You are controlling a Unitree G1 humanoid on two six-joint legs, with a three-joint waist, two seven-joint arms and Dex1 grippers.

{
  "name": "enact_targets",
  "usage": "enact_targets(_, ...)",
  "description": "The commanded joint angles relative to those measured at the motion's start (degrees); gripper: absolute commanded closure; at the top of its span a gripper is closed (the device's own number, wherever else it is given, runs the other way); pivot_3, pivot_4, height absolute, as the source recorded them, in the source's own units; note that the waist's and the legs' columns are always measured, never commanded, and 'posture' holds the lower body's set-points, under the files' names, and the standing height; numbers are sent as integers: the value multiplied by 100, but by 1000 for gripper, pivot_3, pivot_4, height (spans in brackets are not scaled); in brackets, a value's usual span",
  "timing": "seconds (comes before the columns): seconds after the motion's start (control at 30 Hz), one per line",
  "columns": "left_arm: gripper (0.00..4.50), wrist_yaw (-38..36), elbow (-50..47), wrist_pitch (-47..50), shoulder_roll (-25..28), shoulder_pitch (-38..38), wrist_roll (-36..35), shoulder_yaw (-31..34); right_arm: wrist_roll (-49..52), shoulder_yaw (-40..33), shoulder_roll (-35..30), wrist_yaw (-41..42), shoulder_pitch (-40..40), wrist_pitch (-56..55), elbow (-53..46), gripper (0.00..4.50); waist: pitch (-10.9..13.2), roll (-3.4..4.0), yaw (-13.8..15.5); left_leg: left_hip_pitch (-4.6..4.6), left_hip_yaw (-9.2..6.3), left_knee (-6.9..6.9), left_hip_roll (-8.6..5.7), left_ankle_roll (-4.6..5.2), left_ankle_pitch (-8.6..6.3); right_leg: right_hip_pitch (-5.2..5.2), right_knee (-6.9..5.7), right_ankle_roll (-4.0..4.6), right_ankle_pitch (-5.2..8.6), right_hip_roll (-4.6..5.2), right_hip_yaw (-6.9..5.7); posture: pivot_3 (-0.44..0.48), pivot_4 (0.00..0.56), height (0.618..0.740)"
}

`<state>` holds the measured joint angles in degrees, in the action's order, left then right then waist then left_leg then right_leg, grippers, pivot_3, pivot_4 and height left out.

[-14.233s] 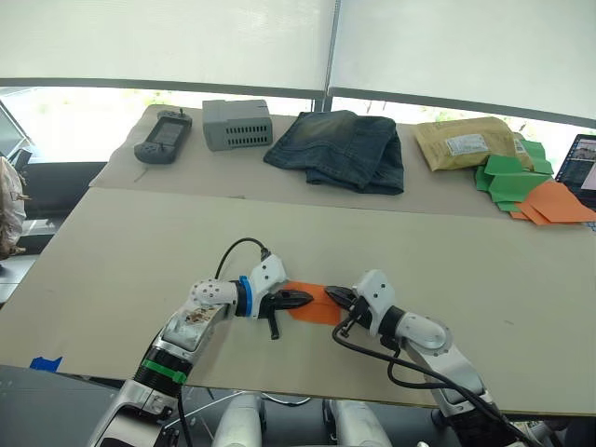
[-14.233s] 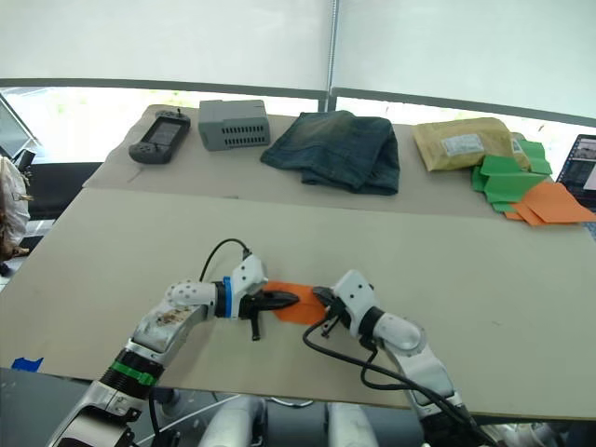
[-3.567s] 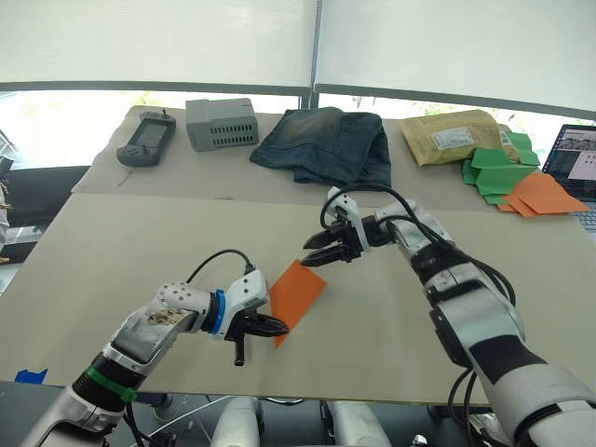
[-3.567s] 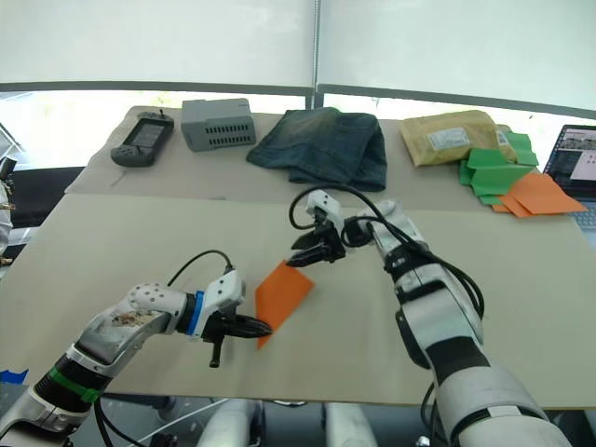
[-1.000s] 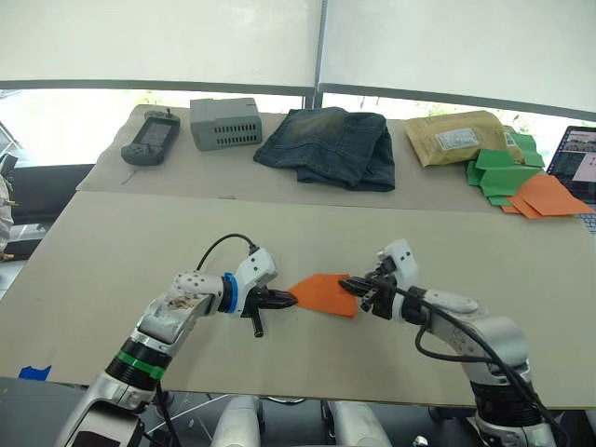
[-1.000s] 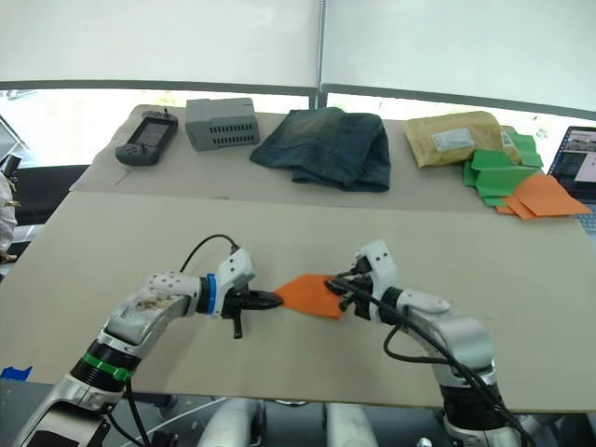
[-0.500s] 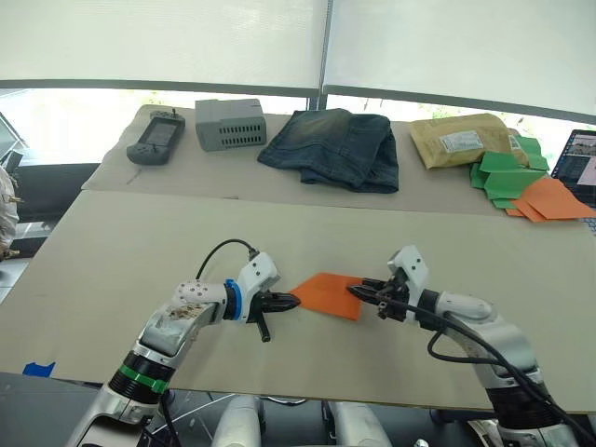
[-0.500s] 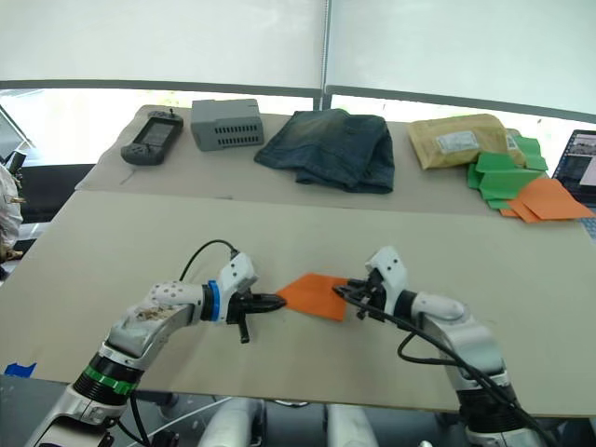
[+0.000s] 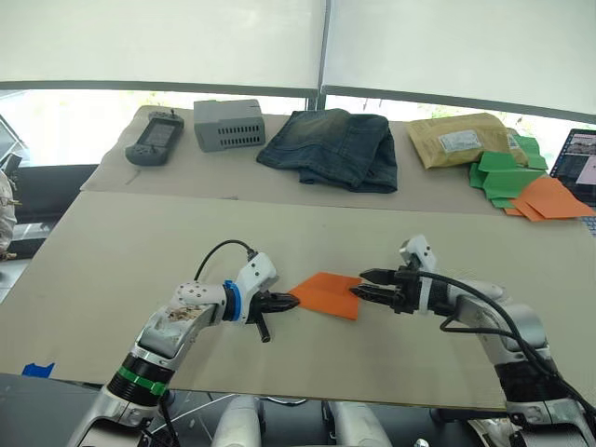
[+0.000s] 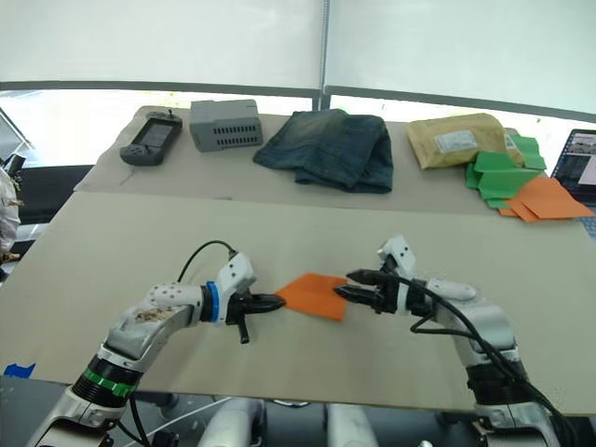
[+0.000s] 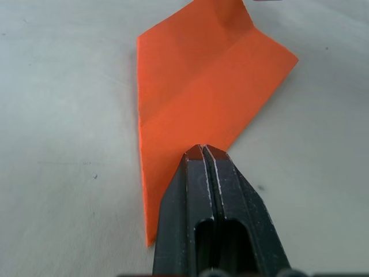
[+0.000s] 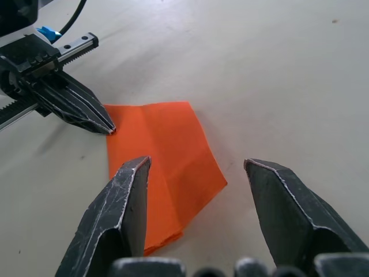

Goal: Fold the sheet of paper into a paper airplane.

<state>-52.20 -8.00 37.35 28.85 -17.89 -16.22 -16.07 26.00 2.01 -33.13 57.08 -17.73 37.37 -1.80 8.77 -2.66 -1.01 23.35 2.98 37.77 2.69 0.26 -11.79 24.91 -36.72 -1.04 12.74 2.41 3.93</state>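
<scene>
- The left gripper (image 9: 291, 301) sits nearest the robot's left side of the worktop (image 9: 140, 242), its fingers pressed together on the left-hand point of the sheet of paper (image 9: 328, 292), pinning that tip; the left wrist view shows the closed tips on the narrow end of the orange wedge.
- The sheet of paper lies flat on the worktop between the two grippers, already creased into a pointed wedge. Its long axis runs across the robot, narrow end toward the left gripper and broad end toward the right one.
- The right gripper (image 10: 348, 283) points leftward at the broad end, its fingers apart and holding nothing. In the right wrist view the paper's near corner lies between and just ahead of the spread fingers (image 12: 124, 202).
- Judgement: the right arm is the free one and nearest the loose edge, so the next fold likely falls to it, closing in along the paper's long axis while the left anchors the tip.
- Further back lie folded jeans (image 9: 331, 147) and, to the right, green paper shapes (image 9: 498, 172), well apart from the work.
</scene>
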Motion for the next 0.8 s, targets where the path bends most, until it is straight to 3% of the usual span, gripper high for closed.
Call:
enact_targets(0.03, 4500, 51, 369, 184, 74, 138, 153, -175, 54, 95, -142, 332, -85, -102, -28, 2727, 0, 0, 5, 1, 0, 0, 0, 0, 0, 0, 0, -1, 0, 0, 0, 0, 150, 718)
enact_targets(0.2, 4500, 51, 392, 162, 82, 130, 167, -165, 101, 165, -129, 443, -112, -36, -15, 4473, 0, 0, 1, -2, 0, 0, 0, 0, 0, 0, -2, 0, 0, 0, 0, 0, 150, 718)
enact_targets(0.37, 4500, 34, 395, 157, 87, 137, 163, -171, 0, 133, -99, 458, -42, -408, -159, 4473, 0, 0, 1, -2, 0, 0, 0, 0, 0, 0, -2, 0, 0, 0, 0, 0, 150, 718)
enact_targets(0.47, 4500, 17, 407, 161, 90, 136, 163, -181, -238, 132, -74, 546, 171, -1303, -295, 4473, 0, 0, 3, -2, 0, 0, 0, 0, 0, 0, -2, -1, 0, 0, 0, 0, 150, 718)
enact_targets(0.6, 4500, -37, 409, 155, 108, 139, 161, -210, -1175, 416, -249, 683, 530, -3343, -301, 4473, -1, 1, 3, -2, 0, 0, 0, -1, 0, 0, 0, -2, 1, 0, -1, 0, 150, 718)
enact_targets(0.8, 4500, -90, 435, 152, 100, 125, 168, -238, -2610, 793, -364, 254, 556, -6451, 568, 4473, -1, 1, -3, -12, 3, 0, 0, -1, -1, -4, 1, -1, 1, 0, -1, 0, 150, 718)
